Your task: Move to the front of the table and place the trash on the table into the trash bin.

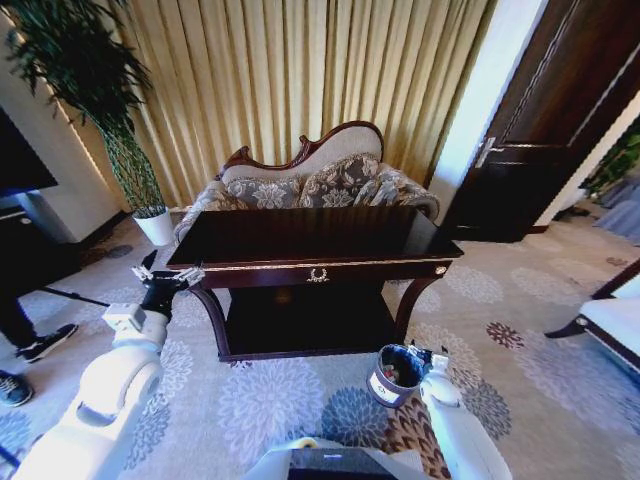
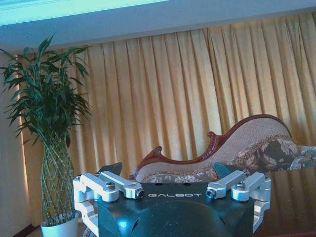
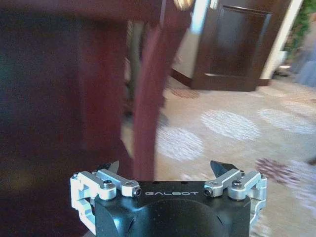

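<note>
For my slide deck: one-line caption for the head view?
Robot facing the mahogany table, left gripper by its corner, right gripper beside the trash bin on the carpet.

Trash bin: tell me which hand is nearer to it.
Right. The right hand sits just beside the trash bin on the carpet; the left hand is raised by the table's near left corner.

Camera arrangement, as I stood before the table [image 1: 315, 240].
My head camera looked down over it; my left wrist faced the sofa [image 2: 237, 148], my right wrist the table's leg, close.
</note>
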